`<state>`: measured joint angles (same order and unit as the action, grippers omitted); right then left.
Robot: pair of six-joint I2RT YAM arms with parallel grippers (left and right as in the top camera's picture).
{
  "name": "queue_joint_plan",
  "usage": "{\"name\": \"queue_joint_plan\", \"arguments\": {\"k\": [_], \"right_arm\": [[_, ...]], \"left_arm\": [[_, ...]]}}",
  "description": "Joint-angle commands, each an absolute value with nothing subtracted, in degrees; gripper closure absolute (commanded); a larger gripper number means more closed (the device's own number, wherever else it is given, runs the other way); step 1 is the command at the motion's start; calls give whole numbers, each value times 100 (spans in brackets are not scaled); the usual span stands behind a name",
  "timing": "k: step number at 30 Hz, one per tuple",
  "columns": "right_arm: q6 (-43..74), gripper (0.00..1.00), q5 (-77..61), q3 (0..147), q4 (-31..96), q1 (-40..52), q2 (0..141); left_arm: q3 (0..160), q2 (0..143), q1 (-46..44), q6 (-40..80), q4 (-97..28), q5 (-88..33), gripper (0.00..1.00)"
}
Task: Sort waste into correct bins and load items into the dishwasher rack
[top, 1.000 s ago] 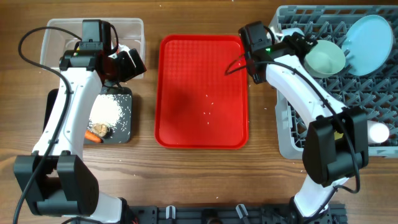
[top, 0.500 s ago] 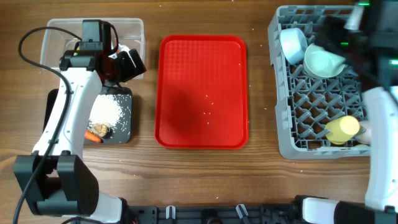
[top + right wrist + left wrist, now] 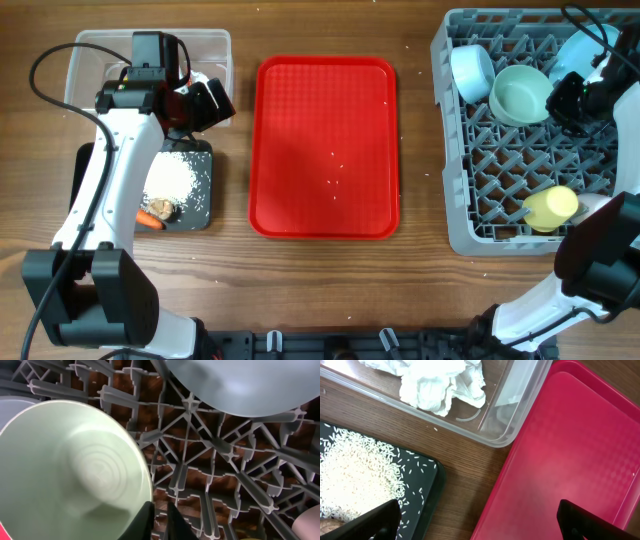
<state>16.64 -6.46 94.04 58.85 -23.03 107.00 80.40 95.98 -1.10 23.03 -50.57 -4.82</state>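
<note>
The grey dishwasher rack [image 3: 500, 170] at the right holds a light blue bowl [image 3: 470, 70] on its side, a pale bowl [image 3: 520, 95], a light blue plate [image 3: 590, 45], a yellow cup [image 3: 550, 208] and a pink cup [image 3: 598, 208]. My right gripper [image 3: 556, 104] hangs just right of the pale bowl [image 3: 65, 470], shut [image 3: 160, 520] with nothing in it, over the rack lattice [image 3: 220, 475]. My left gripper [image 3: 205, 100] is open [image 3: 480, 525] over the wood between the black tray [image 3: 427, 495] and the red tray [image 3: 570, 450]. White tissue [image 3: 445, 382] lies in the clear tub [image 3: 520, 415].
Rice [image 3: 170, 180], a carrot [image 3: 150, 222] and a brown lump [image 3: 160, 208] lie in the black tray [image 3: 203, 215]. The clear tub [image 3: 215, 45] sits behind it. The flat red tray [image 3: 325, 100] in the middle is empty.
My right arm has swung from the rack's left side to its right side, and its gripper has gone from open to shut. The left arm has not moved.
</note>
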Motion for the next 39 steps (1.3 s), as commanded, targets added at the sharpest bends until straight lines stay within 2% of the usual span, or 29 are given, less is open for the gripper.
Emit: {"name": "queue_joint_plan", "arguments": {"k": [1, 3, 5, 7, 8, 11, 13, 15, 18, 22, 24, 27, 32, 36, 39], "right_arm": [[1653, 87, -738, 9356, 5852, -2272, 10792], [1656, 79, -742, 9170, 5706, -2239, 10807], [1660, 80, -740, 8967, 5559, -2152, 10822], [1660, 86, -740, 8943, 5527, -2132, 10822], [1660, 96, -740, 8943, 5513, -2134, 10816], [1658, 96, -705, 9233, 5793, -2132, 10569], [1774, 96, 163, 9623, 6182, -1975, 10042], [2097, 96, 2137, 9677, 6685, -1258, 9491], [2768, 96, 4042, 9675, 7487, -200, 9450], [2856, 96, 5651, 9664, 7990, 919, 9594], [2292, 96, 6429, 9664, 8012, 1243, 9754], [99, 96, 6993, 9664, 7693, 1334, 10307], [-259, 96, 7089, 9623, 7520, 1334, 10669], [-1076, 96, 7085, 9323, 6869, 1332, 10674], [-1205, 96, 7089, 9155, 6615, 1328, 10674]], "left_arm": [[8047, 9537, -110, 2294, -5043, -550, 0], [8047, 9537, -110, 2292, -5043, -550, 0], [8047, 9537, -110, 2294, -5043, -550, 0], [8047, 9537, -110, 2294, -5043, -550, 0], [8047, 9537, -110, 2294, -5043, -550, 0], [8047, 9537, -110, 2294, -5043, -548, 0], [8047, 9537, -110, 2294, -5043, -548, 0], [8047, 9537, -110, 2294, -5043, -548, 0], [8047, 9537, -110, 2294, -5043, -550, 0], [8047, 9537, -110, 2294, -5043, -550, 0], [8047, 9537, -110, 2294, -5043, -548, 0], [8047, 9537, -110, 2294, -5043, -550, 0], [8047, 9537, -110, 2294, -5043, -550, 0], [8047, 9537, -110, 2294, -5043, -550, 0], [8047, 9537, -110, 2294, -5043, -550, 0]]}}
